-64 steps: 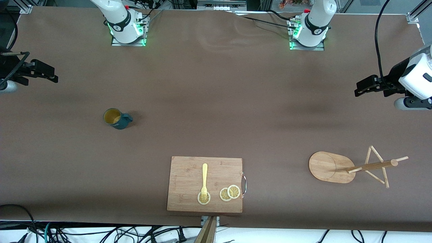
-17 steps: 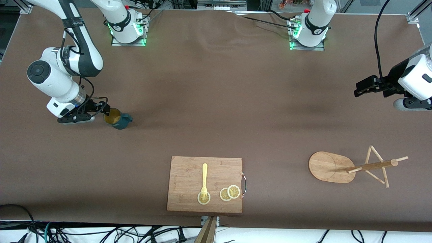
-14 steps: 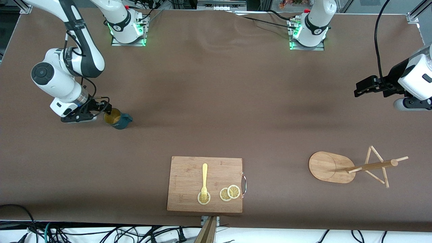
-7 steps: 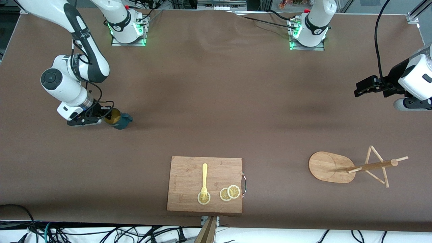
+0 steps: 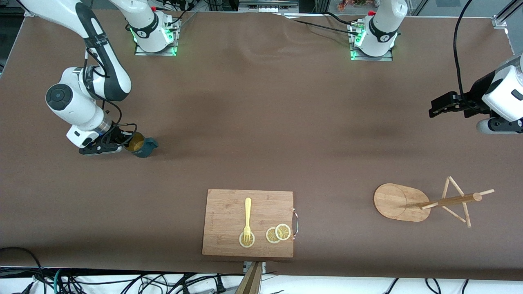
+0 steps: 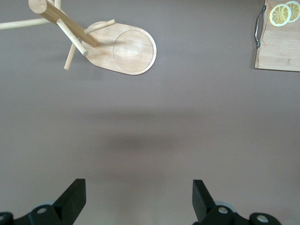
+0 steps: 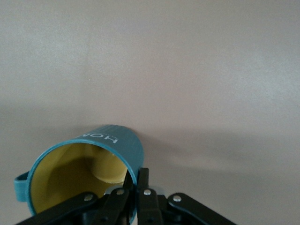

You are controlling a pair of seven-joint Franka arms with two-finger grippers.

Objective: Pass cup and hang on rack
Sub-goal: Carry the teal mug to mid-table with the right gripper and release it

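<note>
**A:** Where is the cup (image 5: 140,145) found, and how is it held?

**B:** It is seen at the right arm's end of the table, mouth up and a little tilted, its small handle turned toward the table's middle. The rim on the side away from the handle is pinched by the right gripper (image 5: 126,141): in the right wrist view one finger is seen inside the yellowish wall and the other against the teal outside, closed down on that wall. Whether the cup's base is touching the cloth cannot be told.

**A:** And the rack (image 5: 429,201)?

**B:** It is found well apart from the cup, at the left arm's end of the table and nearer the front camera. Its oval base is flat on the cloth; its post is taken to be upright, though it shows slanted from above, with thin pegs angled off it.

**A:** Which arm is nearer to it?

**B:** The left one. The left gripper (image 6: 138,199) is held in the air over bare cloth near the rack, fingers spread wide with nothing between them; that arm is waiting. A carry toward the table's middle is judged to be called for, with the handle side left free for the left gripper.

**A:** Anything between them?

**B:** A cutting board (image 5: 229,212) with a fork (image 5: 247,218) and lemon slices (image 5: 278,233) is seen between them, nearer the front camera than the cup.
</note>
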